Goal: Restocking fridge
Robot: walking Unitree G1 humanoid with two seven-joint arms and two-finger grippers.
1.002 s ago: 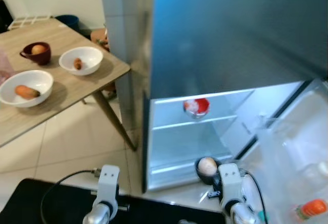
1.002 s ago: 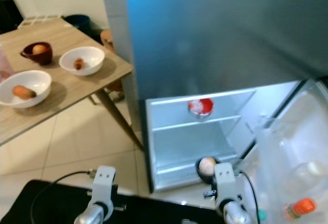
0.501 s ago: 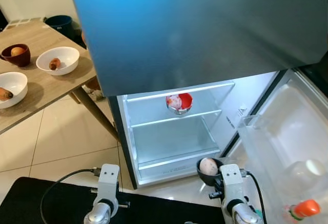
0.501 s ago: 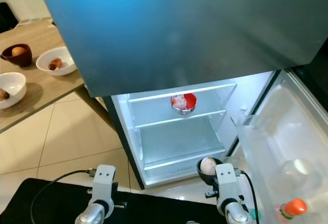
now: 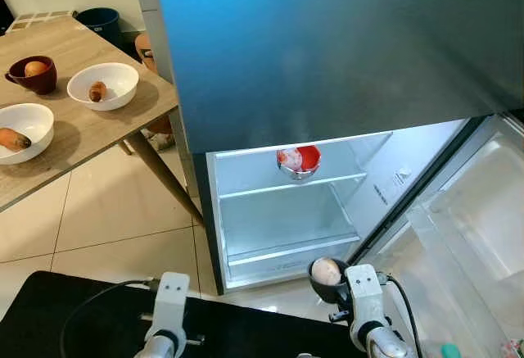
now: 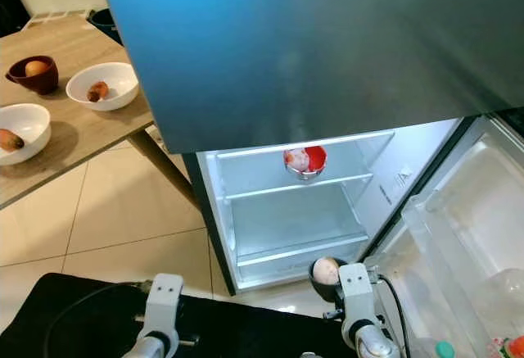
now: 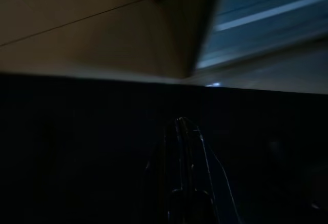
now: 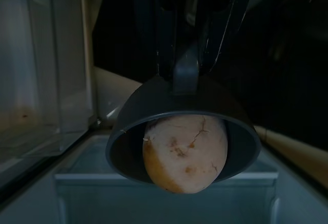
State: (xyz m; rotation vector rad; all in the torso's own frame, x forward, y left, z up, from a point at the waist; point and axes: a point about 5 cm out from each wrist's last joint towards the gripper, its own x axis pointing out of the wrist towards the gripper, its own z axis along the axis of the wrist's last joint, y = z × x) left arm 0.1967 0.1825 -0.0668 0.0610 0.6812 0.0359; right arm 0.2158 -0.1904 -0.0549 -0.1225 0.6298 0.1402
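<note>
A dark grey cup (image 8: 182, 131) holding a pale, speckled potato (image 8: 184, 152) is gripped by its handle in the right gripper (image 8: 187, 65), just before the open fridge (image 5: 282, 210). Its lower shelves are lit and bare beneath a red bowl (image 5: 300, 161). The left gripper (image 7: 179, 147) is seen dimly, fingers pressed together; the view is blurred.

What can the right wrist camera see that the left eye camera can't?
Right wrist view, up close: brown cracks and spots on the pale potato. Left eye view, wider: the wooden table with three bowls, and a red bowl on the fridge shelf. Both: the right gripper holding the dark bowl with that potato.
</note>
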